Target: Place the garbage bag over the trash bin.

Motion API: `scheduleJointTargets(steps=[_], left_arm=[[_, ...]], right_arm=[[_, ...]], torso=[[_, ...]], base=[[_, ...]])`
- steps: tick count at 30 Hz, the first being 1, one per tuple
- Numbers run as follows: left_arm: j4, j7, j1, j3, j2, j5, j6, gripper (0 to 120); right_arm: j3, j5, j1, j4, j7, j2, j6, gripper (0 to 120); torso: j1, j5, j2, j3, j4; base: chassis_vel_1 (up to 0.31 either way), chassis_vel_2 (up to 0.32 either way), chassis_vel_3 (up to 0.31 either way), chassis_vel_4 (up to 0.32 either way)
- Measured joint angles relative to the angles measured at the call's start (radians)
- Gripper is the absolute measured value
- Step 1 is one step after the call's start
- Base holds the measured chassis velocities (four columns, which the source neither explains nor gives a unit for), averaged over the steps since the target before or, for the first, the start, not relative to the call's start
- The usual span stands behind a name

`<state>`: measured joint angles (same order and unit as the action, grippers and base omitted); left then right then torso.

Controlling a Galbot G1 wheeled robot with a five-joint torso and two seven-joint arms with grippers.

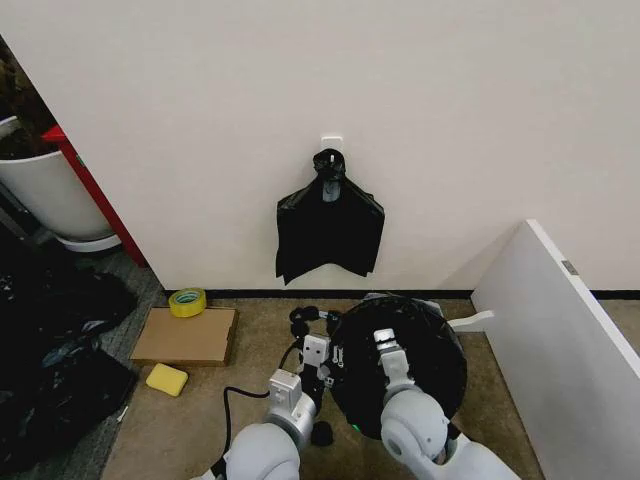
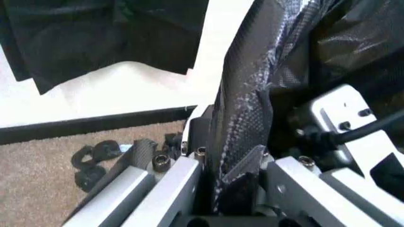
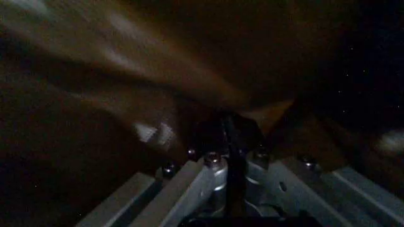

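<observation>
The left gripper is clamped on a fold of the garbage bag at the bin's nine o'clock edge. The right gripper reaches into the bag's dark middle, its fingers pressed together on black film. The bag drapes over the trash bin, with the white panel's pale foot beside it at three o'clock. At twelve o'clock a knotted black bundle hangs on the wall. Tape sits on cardboard toward ten o'clock.
</observation>
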<state>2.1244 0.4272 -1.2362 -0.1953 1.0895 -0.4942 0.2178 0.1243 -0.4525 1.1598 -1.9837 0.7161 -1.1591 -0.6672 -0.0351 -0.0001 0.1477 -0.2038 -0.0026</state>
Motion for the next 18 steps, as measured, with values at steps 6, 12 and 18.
scheduleJointTargets(steps=[6,12,18], left_arm=[[0.011,-0.005,-0.009,0.0,-0.014,0.01,-0.001,0],[0.016,-0.009,-0.027,0.006,-0.018,0.023,-0.006,0],[0.016,-0.013,-0.035,0.006,-0.021,0.03,-0.009,0]], right_arm=[[-0.003,0.021,-0.035,0.05,-0.01,-0.01,0.024,0],[0.025,-0.049,-0.037,0.048,0.043,0.001,-0.033,0],[0.047,0.023,-0.045,0.035,-0.025,0.003,-0.017,0]], torso=[[0.0,0.0002,0.0,0.0,0.0002],[0.0,0.0001,0.0,0.0,0.0],[0.0,0.0001,0.0,0.0,0.0001]], base=[[0.0,0.0,0.0,0.0],[0.0,0.0,0.0,0.0],[0.0,0.0,0.0,0.0]])
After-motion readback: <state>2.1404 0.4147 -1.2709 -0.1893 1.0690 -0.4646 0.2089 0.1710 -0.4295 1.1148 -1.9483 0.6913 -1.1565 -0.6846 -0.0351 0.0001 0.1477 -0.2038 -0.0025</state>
